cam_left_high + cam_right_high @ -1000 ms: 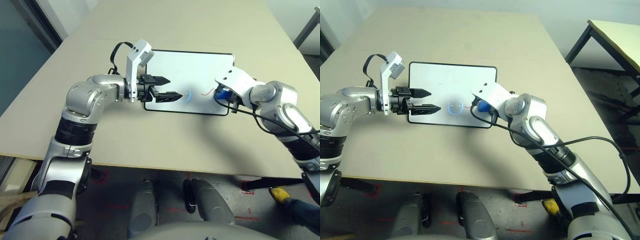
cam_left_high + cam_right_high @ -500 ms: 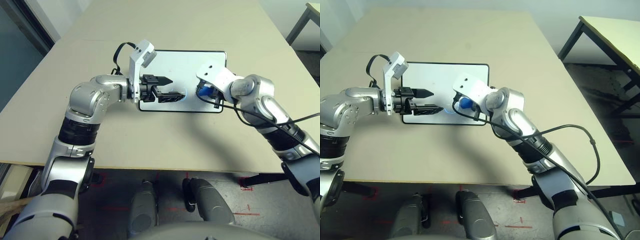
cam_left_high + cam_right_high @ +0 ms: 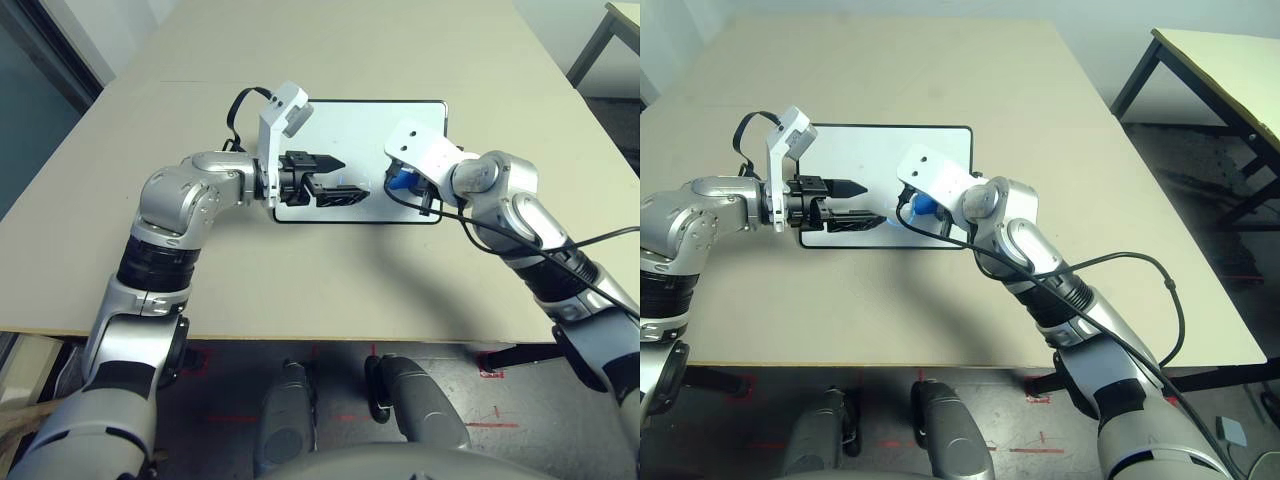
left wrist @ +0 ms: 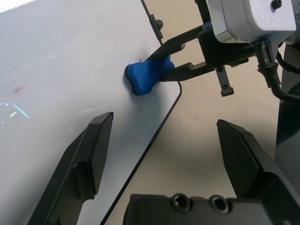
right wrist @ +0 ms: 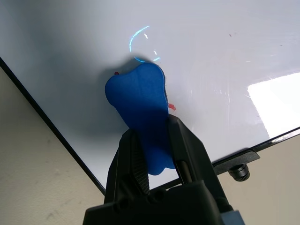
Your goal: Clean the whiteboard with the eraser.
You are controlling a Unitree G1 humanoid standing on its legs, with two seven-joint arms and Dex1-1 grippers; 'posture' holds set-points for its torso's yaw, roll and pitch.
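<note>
The whiteboard [image 3: 360,125] lies flat on the beige table, also in the right eye view [image 3: 880,150]. My right gripper [image 3: 402,184] is shut on the blue eraser [image 3: 397,181], which presses on the board's near right part. The wrist view shows the eraser [image 5: 140,105] pinched between the fingers [image 5: 129,159], beside a thin blue arc [image 5: 140,44] and small red marks. My left gripper [image 3: 352,177] stands open over the board's near left part, its fingers [image 4: 93,154] spread wide with nothing between them, pointing at the eraser [image 4: 146,77].
A black cable [image 3: 1140,262] loops from my right forearm over the table. The table's front edge [image 3: 300,338] runs below both arms, with floor beyond. Another table [image 3: 1225,60] stands at the far right.
My right gripper has slid the eraser leftward across the board toward the left gripper, over the red mark. The left gripper has shifted slightly to the right above the board. The camera has shifted.
</note>
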